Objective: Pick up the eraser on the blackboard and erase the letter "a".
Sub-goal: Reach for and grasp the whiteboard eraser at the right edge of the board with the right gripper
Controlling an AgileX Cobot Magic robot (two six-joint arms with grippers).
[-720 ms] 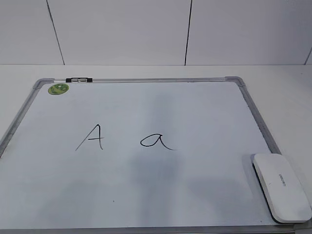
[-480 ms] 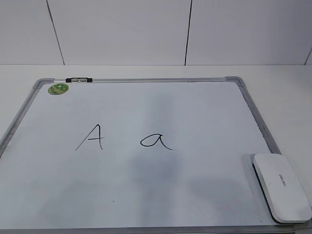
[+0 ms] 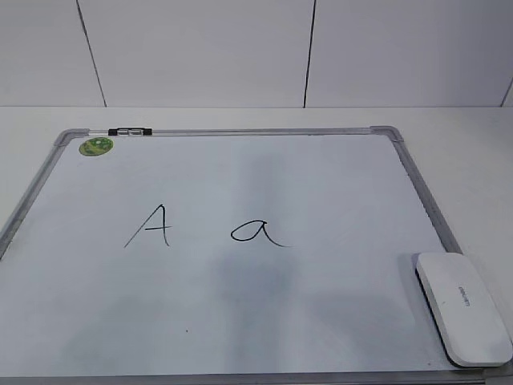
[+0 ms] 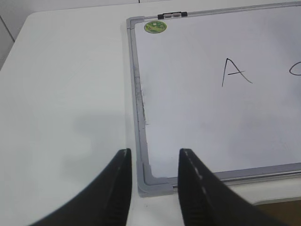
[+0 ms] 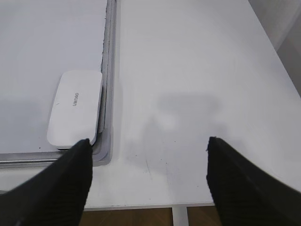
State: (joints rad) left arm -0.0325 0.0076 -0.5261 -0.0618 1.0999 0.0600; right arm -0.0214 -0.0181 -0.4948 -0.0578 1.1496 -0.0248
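The blackboard (image 3: 240, 321) is a white board with a grey frame, lying flat on the table. The lowercase letter "a" (image 3: 256, 233) is drawn near its middle. The white eraser (image 3: 462, 307) lies on the board's near right corner; it also shows in the right wrist view (image 5: 75, 108). My right gripper (image 5: 148, 146) is open and empty over bare table, to the right of the eraser. My left gripper (image 4: 151, 157) is open and empty above the board's near left corner (image 4: 153, 181). Neither gripper shows in the exterior view.
A capital "A" (image 3: 151, 226) is drawn left of the "a" and also shows in the left wrist view (image 4: 233, 72). A round green sticker (image 3: 95, 146) and a small black clip (image 3: 130, 131) sit at the far left corner. The white table (image 5: 197, 70) extends right of the board.
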